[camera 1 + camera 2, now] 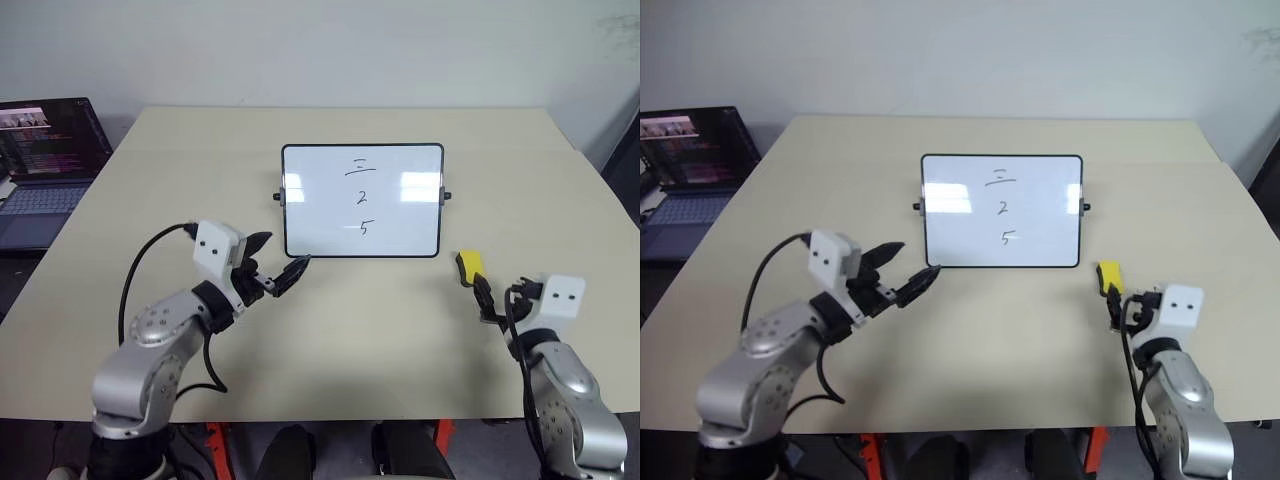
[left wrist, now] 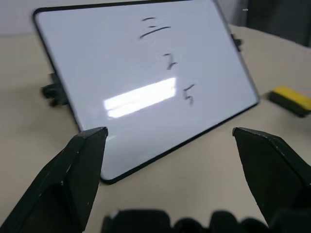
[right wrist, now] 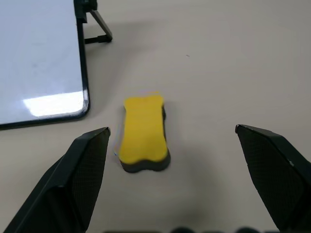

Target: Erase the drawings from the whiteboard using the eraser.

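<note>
I see my right end effector wide open, empty, just short of the eraser; left end effector wide open by the whiteboard

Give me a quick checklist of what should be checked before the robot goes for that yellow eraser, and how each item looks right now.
1. Right hand open wide enough for the eraser: ok.
2. Eraser lying flat on the table, yellow side up, apart from the whiteboard: ok.
3. Eraser between the right hand's fingers: not ok, it lies ahead of them.
4. Drawings wiped off: not ok.
5. Left hand open, near the board's lower corner: ok.
</note>
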Robot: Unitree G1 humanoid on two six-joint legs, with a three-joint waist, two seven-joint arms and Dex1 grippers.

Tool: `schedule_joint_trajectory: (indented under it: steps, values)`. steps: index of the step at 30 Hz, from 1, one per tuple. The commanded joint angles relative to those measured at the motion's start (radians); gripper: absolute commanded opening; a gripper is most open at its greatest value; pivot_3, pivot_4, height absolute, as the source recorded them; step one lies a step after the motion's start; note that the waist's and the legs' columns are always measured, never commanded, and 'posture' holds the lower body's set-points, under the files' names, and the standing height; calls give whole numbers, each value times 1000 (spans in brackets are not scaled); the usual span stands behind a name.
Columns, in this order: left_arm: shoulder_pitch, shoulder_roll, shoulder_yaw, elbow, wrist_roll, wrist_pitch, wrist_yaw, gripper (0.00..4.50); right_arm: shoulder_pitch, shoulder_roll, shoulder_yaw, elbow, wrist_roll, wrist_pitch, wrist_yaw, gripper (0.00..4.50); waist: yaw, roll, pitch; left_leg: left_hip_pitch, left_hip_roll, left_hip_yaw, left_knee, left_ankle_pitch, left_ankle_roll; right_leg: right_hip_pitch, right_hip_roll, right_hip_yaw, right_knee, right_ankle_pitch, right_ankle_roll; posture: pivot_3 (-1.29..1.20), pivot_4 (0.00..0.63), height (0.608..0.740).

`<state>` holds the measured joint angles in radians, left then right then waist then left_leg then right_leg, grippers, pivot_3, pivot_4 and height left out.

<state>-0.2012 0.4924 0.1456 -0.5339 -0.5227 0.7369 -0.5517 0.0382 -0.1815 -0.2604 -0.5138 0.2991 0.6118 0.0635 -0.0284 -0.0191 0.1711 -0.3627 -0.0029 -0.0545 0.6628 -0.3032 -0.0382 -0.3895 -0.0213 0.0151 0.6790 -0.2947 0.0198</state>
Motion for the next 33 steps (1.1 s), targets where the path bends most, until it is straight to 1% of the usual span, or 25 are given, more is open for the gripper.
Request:
schedule_joint_trajectory:
  steps: [1, 4, 8, 18, 22, 27, 29, 33]
  values:
    - [-58, 59, -8, -3, -95, 50, -96, 4500, -79, -8, -4, -19, 21, 71, -27, 4463, 0, 0, 0, 0, 0, 0, 0, 0, 0, 0, 0, 0, 0, 0, 0, 0, 150, 740]
    - [-91, 116, -39, 4, -134, 66, -180, 4500, -128, -3, 4, -12, 30, 130, -36, 4463, 0, 0, 0, 0, 0, 0, -1, 0, 0, 0, 0, 0, 0, 0, 0, 0, 150, 740]
    - [-134, 161, -60, 26, -175, 80, -251, 4500, -188, 16, -10, 0, 59, 192, -53, 4463, -1, 0, 1, 0, 0, 0, 0, 0, 0, 0, 0, 0, -1, 0, 0, 0, 150, 740]
    - [-231, 199, -126, 125, -144, -17, -414, 4500, -259, 19, 19, 32, 51, 287, -68, 4463, -1, 1, 1, 0, 0, 0, 0, 0, 0, -1, 0, 0, 0, 0, 0, 0, 150, 740]
    - [-244, 222, -169, 183, -69, -137, -505, 4500, -264, 42, 1, 57, 55, 308, -83, 4463, -2, 1, 1, -1, 0, 0, -1, 0, 0, -1, 0, 0, 0, 0, 0, 0, 150, 740]
    - [-225, 181, -215, 268, 60, -344, -513, 4500, -268, 49, -6, 76, 53, 305, -85, 4463, -1, 1, 1, -1, 0, 0, -1, 0, 0, -1, 0, 0, 0, 0, 0, 0, 150, 740]
    - [-216, 164, -227, 280, 86, -383, -506, 4500, -267, 49, -8, 77, 52, 304, -87, 4463, -1, 1, 1, -1, 0, 0, -1, 0, 0, -1, 0, 0, -1, 0, 0, 0, 150, 740]
    - [-217, 142, -227, 283, 93, -401, -497, 4500, -271, 50, -10, 83, 50, 303, -91, 4463, -1, 1, 1, -1, 0, 0, -1, 0, 0, -2, 0, 1, -1, 0, 0, 0, 150, 740]
